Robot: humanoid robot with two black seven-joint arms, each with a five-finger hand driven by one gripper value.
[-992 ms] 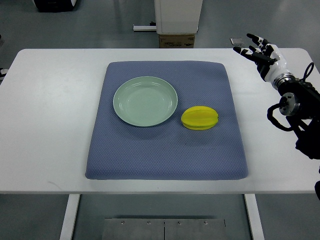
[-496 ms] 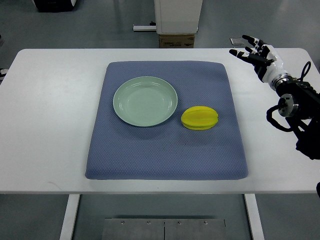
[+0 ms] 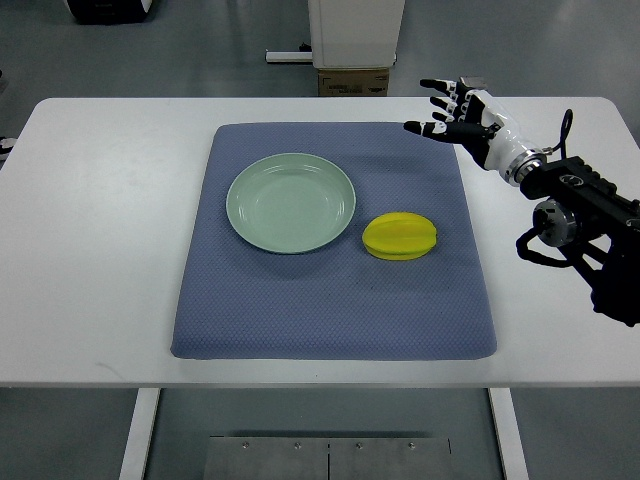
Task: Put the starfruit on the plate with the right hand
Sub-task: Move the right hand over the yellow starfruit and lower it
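Resting on the left half of the blue mat [image 3: 330, 310], the pale green plate [image 3: 291, 203] is empty, and the yellow starfruit [image 3: 400, 237] lies on the mat just beside its right rim, both unmoved. The right hand [image 3: 458, 108], earlier out past the mat's far right corner, has swung left over that corner, fingers spread and holding nothing. Its arm is cut off by the picture's right edge.
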